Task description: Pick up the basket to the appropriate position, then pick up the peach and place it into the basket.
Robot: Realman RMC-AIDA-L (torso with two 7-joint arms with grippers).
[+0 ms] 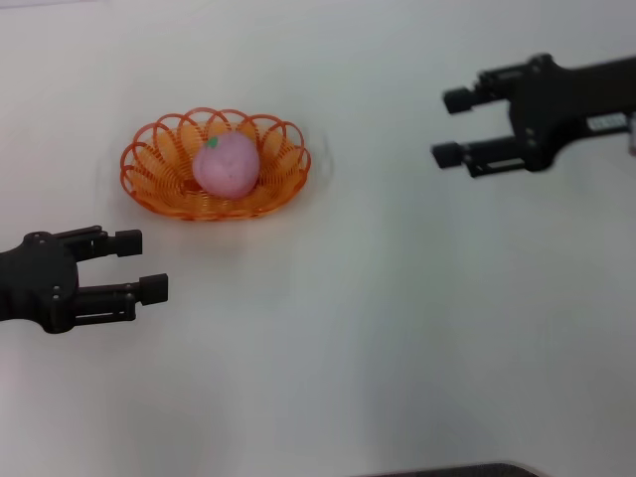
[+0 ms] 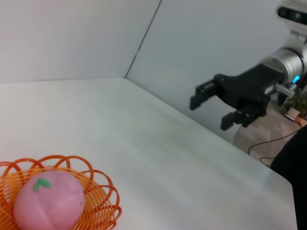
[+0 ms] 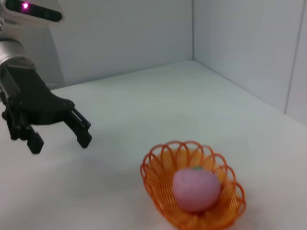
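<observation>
The peach (image 1: 227,164) sits inside the basket (image 1: 159,189), which rests on the table (image 1: 417,328) — so the placing looks done. The left pincer (image 1: 146,264) is released, fingers spread and empty, near the basket on its robot-ward side, apart from the rim. The right pincer (image 1: 452,126) is likewise released and empty, well apart from the basket, across bare table.

The peach looks light, smooth and rounded — likely slippery, so it is best gripped across its widest middle. The basket appears light and fairly stiff, though its thin loops may flex. A pincer would best close on the scalloped rim at a long side, one finger inside, one outside.
</observation>
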